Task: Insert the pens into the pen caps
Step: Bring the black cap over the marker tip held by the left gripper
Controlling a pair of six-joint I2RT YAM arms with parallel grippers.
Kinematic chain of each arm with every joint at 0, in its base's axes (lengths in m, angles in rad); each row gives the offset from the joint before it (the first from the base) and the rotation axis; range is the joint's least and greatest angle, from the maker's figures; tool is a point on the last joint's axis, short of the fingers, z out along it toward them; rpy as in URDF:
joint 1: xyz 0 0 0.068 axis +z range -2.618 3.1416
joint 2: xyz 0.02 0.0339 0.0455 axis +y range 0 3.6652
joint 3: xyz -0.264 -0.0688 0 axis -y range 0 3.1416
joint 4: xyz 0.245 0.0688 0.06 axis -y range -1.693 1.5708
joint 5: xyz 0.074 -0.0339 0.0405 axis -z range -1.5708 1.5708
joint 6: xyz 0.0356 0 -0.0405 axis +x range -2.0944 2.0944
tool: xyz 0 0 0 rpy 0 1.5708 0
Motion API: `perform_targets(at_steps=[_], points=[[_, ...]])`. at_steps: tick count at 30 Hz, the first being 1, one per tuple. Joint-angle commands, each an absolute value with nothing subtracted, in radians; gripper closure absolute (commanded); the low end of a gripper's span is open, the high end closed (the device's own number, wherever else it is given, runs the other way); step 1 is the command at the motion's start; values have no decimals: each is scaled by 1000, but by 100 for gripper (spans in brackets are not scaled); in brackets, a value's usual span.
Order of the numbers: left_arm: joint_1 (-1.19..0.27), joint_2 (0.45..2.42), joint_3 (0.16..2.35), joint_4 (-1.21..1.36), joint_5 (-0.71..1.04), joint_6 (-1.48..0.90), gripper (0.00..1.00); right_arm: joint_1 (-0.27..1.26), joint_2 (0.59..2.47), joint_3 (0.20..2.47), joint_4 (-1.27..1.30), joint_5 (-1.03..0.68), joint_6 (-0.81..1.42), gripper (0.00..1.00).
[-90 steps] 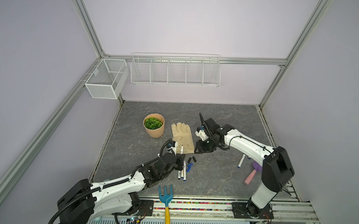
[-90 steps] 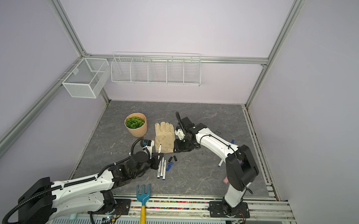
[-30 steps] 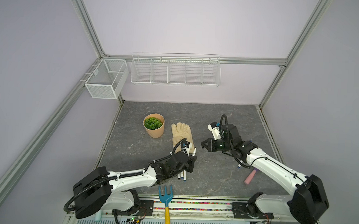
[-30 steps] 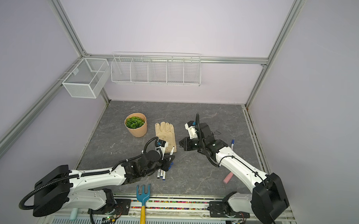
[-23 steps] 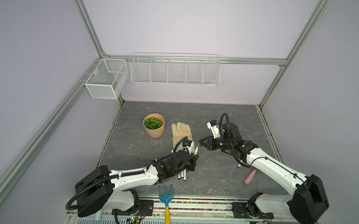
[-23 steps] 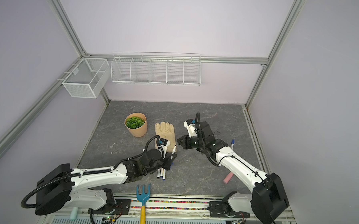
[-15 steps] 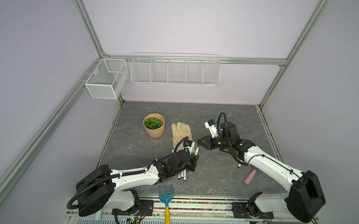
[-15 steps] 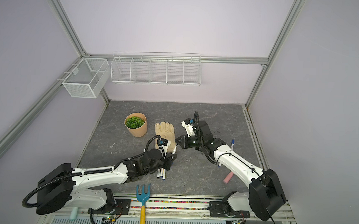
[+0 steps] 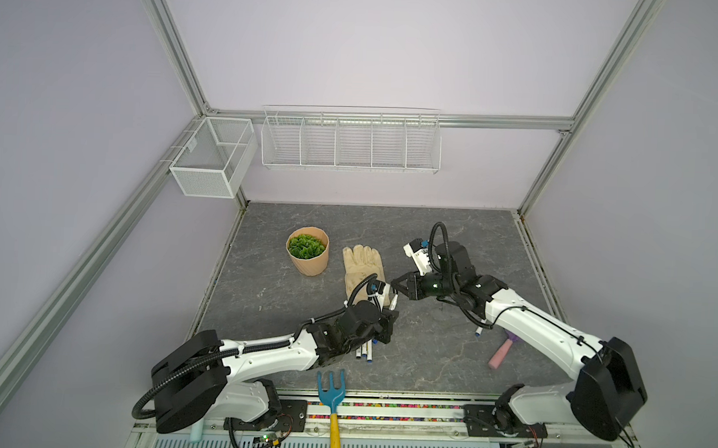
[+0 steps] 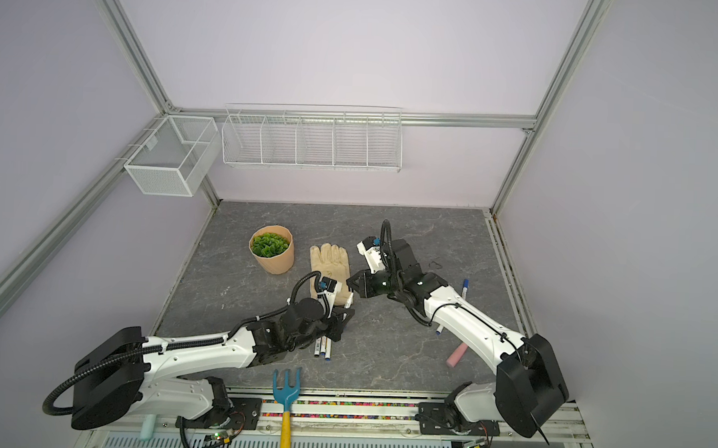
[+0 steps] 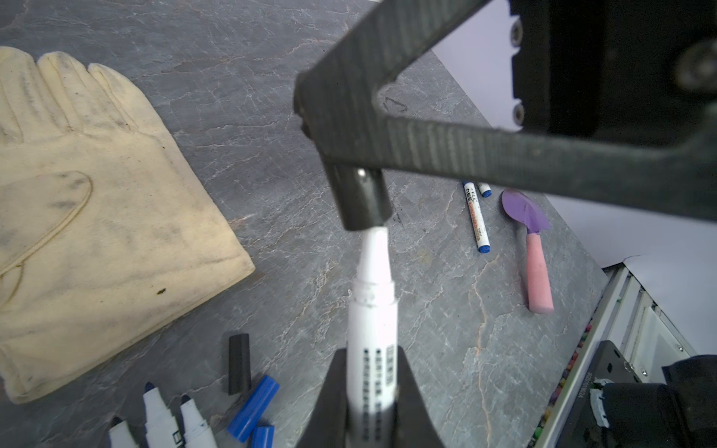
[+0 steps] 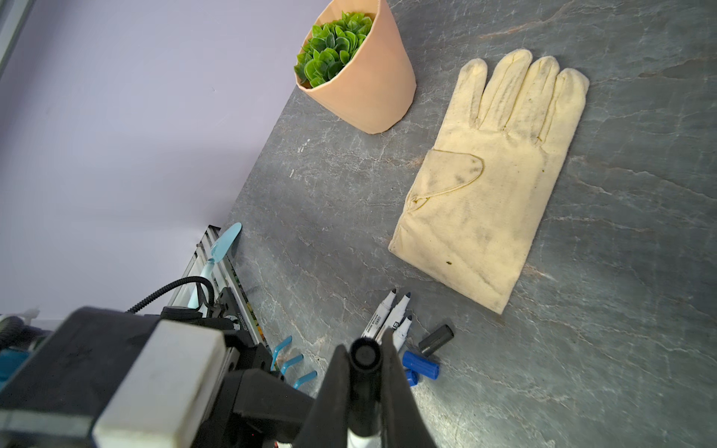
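Note:
My left gripper [image 11: 370, 360] is shut on a white pen [image 11: 372, 310] with a printed label, and the pen points up at a slant. My right gripper [image 12: 362, 357] is shut on a black pen cap [image 11: 362, 198]. The pen's narrow front end sits in the cap's mouth and its tip is hidden. In both top views the left gripper [image 9: 388, 313] and right gripper [image 9: 396, 283] meet above the glove's cuff. On the table lie three uncapped pens [image 11: 163, 419], a black cap [image 11: 238, 362] and two blue caps [image 11: 254, 401].
A cream glove [image 9: 361, 266] and a potted plant [image 9: 307, 256] lie behind the grippers. A blue-ended pen [image 11: 476, 217] and a pink-handled purple trowel [image 11: 533, 252] lie to the right. A blue hand fork [image 9: 333, 394] rests on the front rail. Wire baskets [image 9: 350, 139] hang on the walls.
My right gripper has moved left with the black cap toward the left gripper. The left gripper has lifted the pen off the table, and the cap now sits over the pen's tip.

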State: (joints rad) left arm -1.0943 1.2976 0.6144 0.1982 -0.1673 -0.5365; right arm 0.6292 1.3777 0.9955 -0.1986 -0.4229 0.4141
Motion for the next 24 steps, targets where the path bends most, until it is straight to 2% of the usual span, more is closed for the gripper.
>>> perform_targets(at_steps=[1, 14, 20, 24], points=[[-1095, 1266, 615, 235, -200, -530, 100, 638, 1351, 1011, -249, -405, 382, 94], [-1086, 1256, 622, 297, -235, -526, 100, 633, 1340, 1038, -320, -440, 350, 93], [-1030, 1244, 636, 451, -219, -542, 100, 578, 1343, 1155, -524, -628, 370, 93], [-1008, 1239, 679, 452, -210, -505, 100, 575, 1368, 1178, -621, -764, 371, 93]])
